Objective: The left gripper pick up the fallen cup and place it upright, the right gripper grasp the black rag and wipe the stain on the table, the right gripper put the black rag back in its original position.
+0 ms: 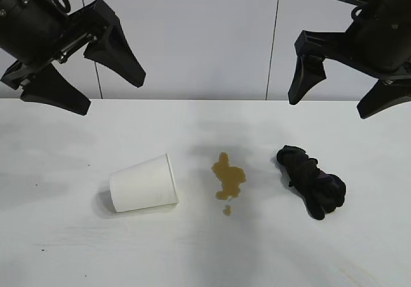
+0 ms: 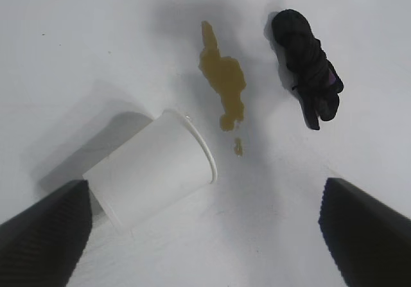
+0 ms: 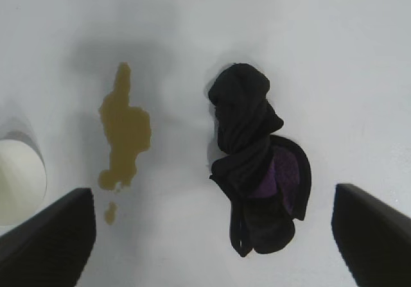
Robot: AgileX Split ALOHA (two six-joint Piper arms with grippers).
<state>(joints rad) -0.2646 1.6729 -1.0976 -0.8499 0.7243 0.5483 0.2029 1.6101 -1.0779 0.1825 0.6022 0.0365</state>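
The white paper cup [image 1: 144, 183] lies on its side on the white table [image 1: 58, 248], mouth toward the stain; it also shows in the left wrist view [image 2: 151, 169]. The yellowish-brown stain [image 1: 227, 176] with a small drop below it lies at the middle. The crumpled black rag [image 1: 311, 180], with a purple patch, lies to the right of the stain, and shows in the right wrist view [image 3: 257, 171]. My left gripper [image 1: 112, 94] hangs open and empty high above the far left. My right gripper [image 1: 332, 101] hangs open and empty high above the far right, over the rag.
A plain grey-white panelled wall [image 1: 205, 36] stands behind the table's far edge. Only the cup, stain and rag lie on the table.
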